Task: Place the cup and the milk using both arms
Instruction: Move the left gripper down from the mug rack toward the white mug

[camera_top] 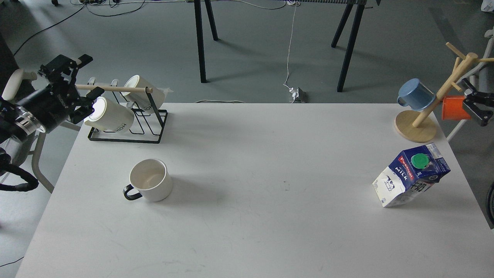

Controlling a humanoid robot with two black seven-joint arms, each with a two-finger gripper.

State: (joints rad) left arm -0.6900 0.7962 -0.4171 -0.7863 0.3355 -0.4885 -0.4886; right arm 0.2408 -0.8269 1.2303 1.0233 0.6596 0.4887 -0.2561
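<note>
Left end effector (83, 90), fingers spread, hangs at ten o'clock by the mug rack (129, 127); the cup (150, 180) stands upright at eight o'clock on the desk (247, 216), the milk (411, 180) at three o'clock, and the right end effector (472, 106), grip unreadable, at two o'clock.

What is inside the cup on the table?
The cup stands upright with its mouth open to the camera. Its cream interior looks empty, with the far wall and most of the bottom visible. The near rim hides a sliver of the bottom.
</note>
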